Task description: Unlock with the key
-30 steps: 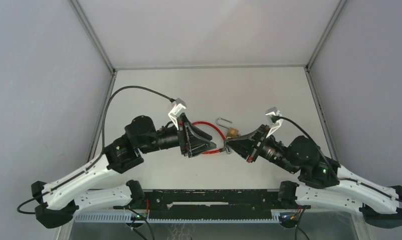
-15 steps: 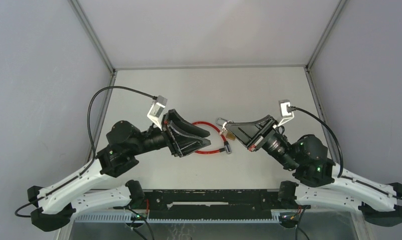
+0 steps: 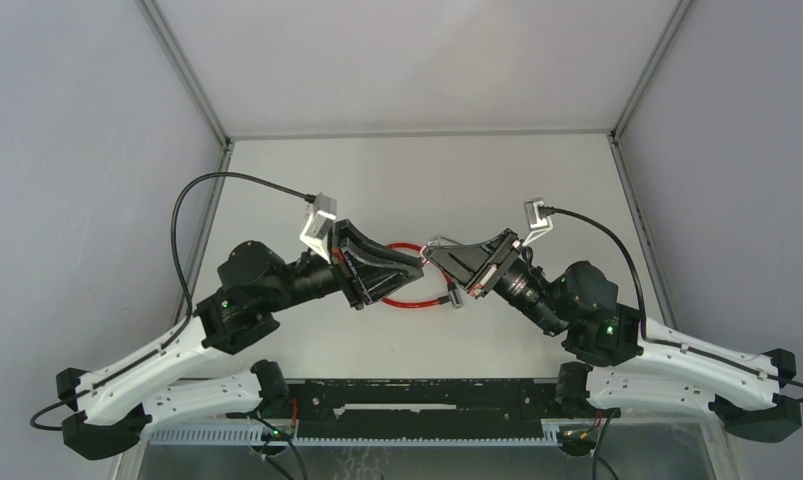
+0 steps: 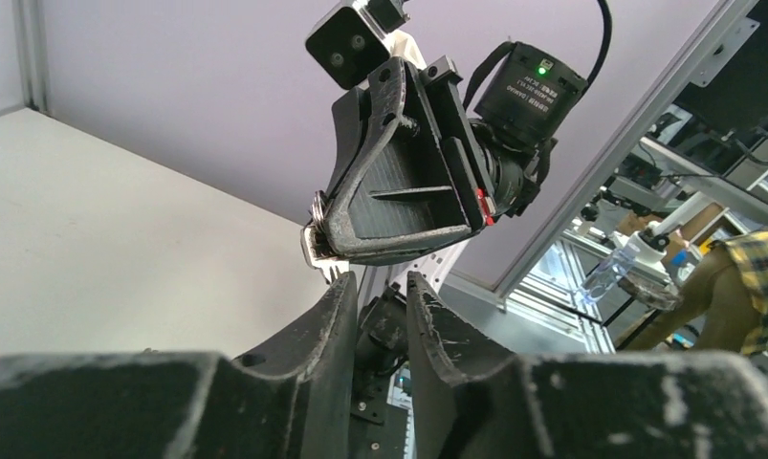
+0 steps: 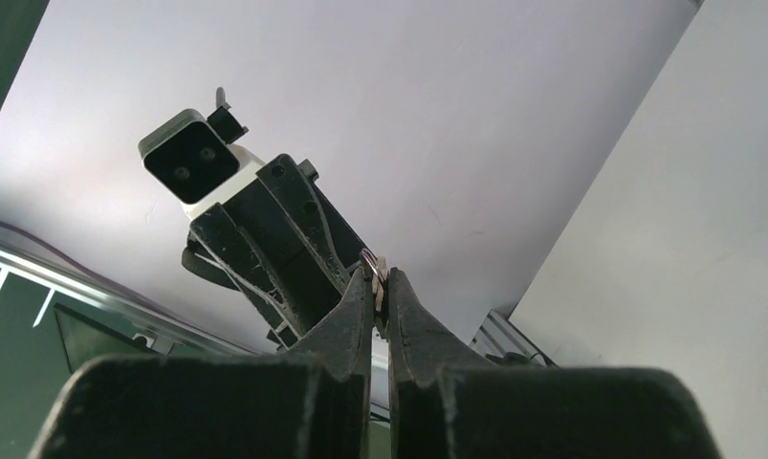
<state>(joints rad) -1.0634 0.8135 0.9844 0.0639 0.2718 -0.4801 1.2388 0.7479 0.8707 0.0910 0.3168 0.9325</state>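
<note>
Two robot arms meet tip to tip above the middle of a pale table [image 3: 417,180], their black grippers raised off the surface and pointing at one another. The right gripper [image 3: 433,251] has its fingers [image 5: 356,316] pressed together on a small metal key [image 5: 375,269], which sticks out just past the fingertips. In the left wrist view the same key [image 4: 311,251] hangs at the tip of the right gripper with a metal ring beside it. The left gripper [image 3: 415,264] sits just short of that tip. Its fingers [image 4: 337,325] are drawn to a narrow gap with nothing between them, and the key is above and beyond them rather than inside the gap. On the table beneath the two tips lies a red cable [image 3: 417,302] curled in a loop. Its metal end piece [image 3: 454,296] rests on the near side of the right gripper. The body of the lock cannot be made out in any view, as the grippers cover that part of the table
</note>
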